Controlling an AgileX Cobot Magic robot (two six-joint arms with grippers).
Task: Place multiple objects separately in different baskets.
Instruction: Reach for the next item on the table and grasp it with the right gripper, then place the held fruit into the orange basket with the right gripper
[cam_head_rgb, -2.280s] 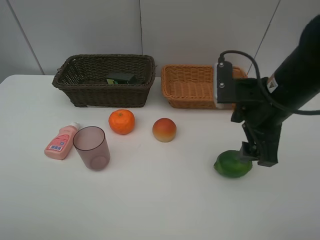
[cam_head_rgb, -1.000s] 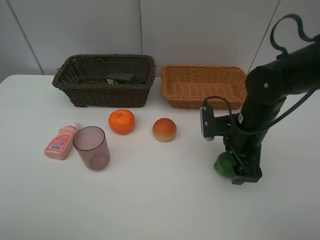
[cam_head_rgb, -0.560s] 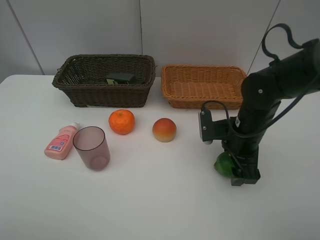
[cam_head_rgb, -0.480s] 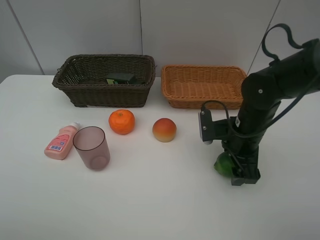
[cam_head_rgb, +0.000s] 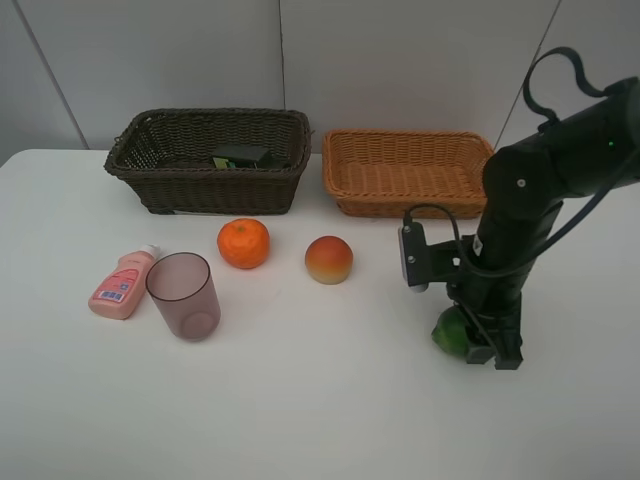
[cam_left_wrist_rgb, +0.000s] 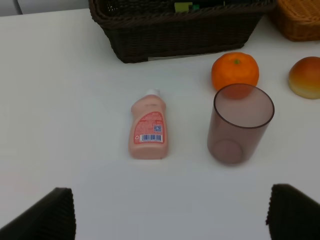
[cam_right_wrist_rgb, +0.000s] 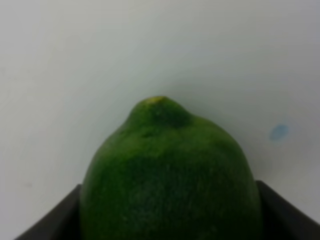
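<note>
My right gripper (cam_head_rgb: 482, 345) points down at the table's right side with its fingers closed against both sides of the green lime (cam_head_rgb: 449, 333). In the right wrist view the lime (cam_right_wrist_rgb: 170, 170) fills the gap between the fingers (cam_right_wrist_rgb: 50, 220). My left gripper (cam_left_wrist_rgb: 170, 215) hangs open and empty short of the pink bottle (cam_left_wrist_rgb: 147, 132) and the mauve cup (cam_left_wrist_rgb: 241, 122). The mandarin (cam_head_rgb: 243, 243) and the peach-like fruit (cam_head_rgb: 328, 259) sit mid-table. A dark green bottle (cam_head_rgb: 242, 156) lies in the dark brown basket (cam_head_rgb: 150, 165). The tan basket (cam_head_rgb: 400, 203) holds nothing.
Both baskets stand side by side along the back of the white table, before a grey wall. The pink bottle (cam_head_rgb: 122, 283) lies flat beside the upright cup (cam_head_rgb: 183, 295) at the left. The right arm's cable loops above its wrist.
The right gripper's fingers have closed in on the lime, and the gripper has come down around it. Nothing else has moved.
</note>
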